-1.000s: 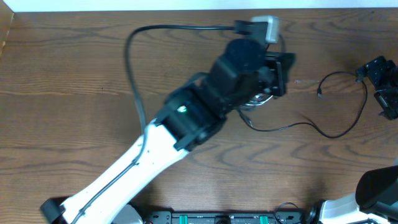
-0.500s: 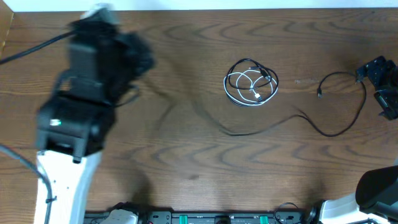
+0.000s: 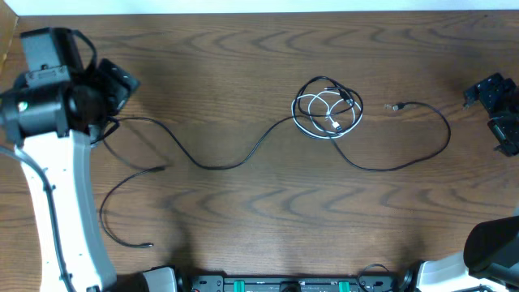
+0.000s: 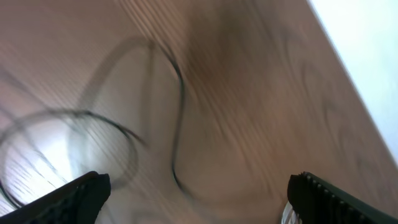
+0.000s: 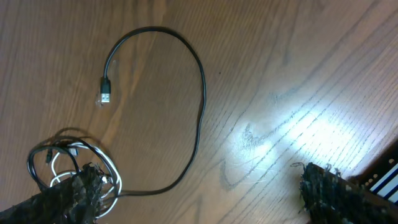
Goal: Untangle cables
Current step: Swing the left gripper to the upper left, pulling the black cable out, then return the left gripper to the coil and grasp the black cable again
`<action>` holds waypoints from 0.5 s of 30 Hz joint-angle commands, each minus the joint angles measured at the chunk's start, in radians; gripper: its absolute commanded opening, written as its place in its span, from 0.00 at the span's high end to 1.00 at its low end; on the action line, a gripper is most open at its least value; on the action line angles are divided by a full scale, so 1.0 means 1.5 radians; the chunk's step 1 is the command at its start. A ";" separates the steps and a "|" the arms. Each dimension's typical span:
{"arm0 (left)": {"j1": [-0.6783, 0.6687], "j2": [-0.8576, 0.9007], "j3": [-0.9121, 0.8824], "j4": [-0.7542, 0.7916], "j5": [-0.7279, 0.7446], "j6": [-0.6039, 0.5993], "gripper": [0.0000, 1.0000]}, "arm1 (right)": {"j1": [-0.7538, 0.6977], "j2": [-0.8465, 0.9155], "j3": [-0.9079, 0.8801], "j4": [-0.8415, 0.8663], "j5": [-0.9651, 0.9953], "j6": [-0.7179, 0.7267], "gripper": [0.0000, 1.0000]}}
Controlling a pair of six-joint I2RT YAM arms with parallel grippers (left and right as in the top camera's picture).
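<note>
A small tangle of cables (image 3: pixel 328 108) lies at the table's centre, a white cable (image 3: pixel 312 126) coiled with black ones. One long black cable (image 3: pixel 219 165) runs from it leftward to beside my left gripper (image 3: pixel 120 85), then curls down to a loose end (image 3: pixel 148 244). The same cable (image 3: pixel 422 158) also loops right and ends in a plug (image 3: pixel 396 106). The left wrist view is blurred: a black cable (image 4: pixel 178 118) lies on the wood ahead of my left gripper (image 4: pixel 199 199), which is open and holds nothing. My right gripper (image 5: pixel 202 199) is open, with the tangle (image 5: pixel 68 158) by its left finger and the plug (image 5: pixel 104 88) ahead.
The right gripper (image 3: pixel 499 113) stays at the table's far right edge. A thicker black robot lead (image 3: pixel 36 174) hangs along the left arm. The table's back edge meets a white surface (image 3: pixel 243 6).
My left arm swung from the centre to the far left, pulling a long black cable out of the tangle, then opened and let it go. The cable's right-hand end shifted.
</note>
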 commanded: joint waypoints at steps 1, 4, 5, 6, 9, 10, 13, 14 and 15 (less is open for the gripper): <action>-0.017 0.037 0.006 -0.018 0.188 0.136 0.03 | 0.001 -0.001 -0.001 -0.001 0.004 0.009 0.01; -0.049 0.068 0.005 -0.036 0.282 0.259 0.03 | 0.001 -0.001 -0.001 -0.001 0.004 0.009 0.01; -0.065 0.077 0.005 -0.044 0.295 0.300 0.03 | 0.001 -0.001 -0.001 -0.001 0.004 0.009 0.01; -0.081 0.085 0.004 -0.051 0.293 0.323 0.03 | 0.001 -0.001 -0.001 -0.001 0.004 0.009 0.01; -0.140 0.111 -0.004 -0.061 0.292 0.388 0.03 | 0.001 -0.001 -0.001 -0.001 0.004 0.009 0.01; -0.158 0.118 -0.007 -0.061 0.287 0.398 0.03 | 0.001 -0.001 -0.001 -0.001 0.004 0.009 0.01; -0.216 0.148 -0.009 -0.056 0.207 0.400 0.03 | 0.001 -0.001 -0.001 -0.001 0.004 0.009 0.01; -0.235 0.159 -0.009 -0.053 0.172 0.400 0.03 | 0.001 -0.001 -0.001 -0.001 0.004 0.009 0.01; -0.258 0.176 -0.009 -0.050 0.130 0.400 0.03 | 0.001 -0.001 -0.001 -0.001 0.004 0.009 0.01</action>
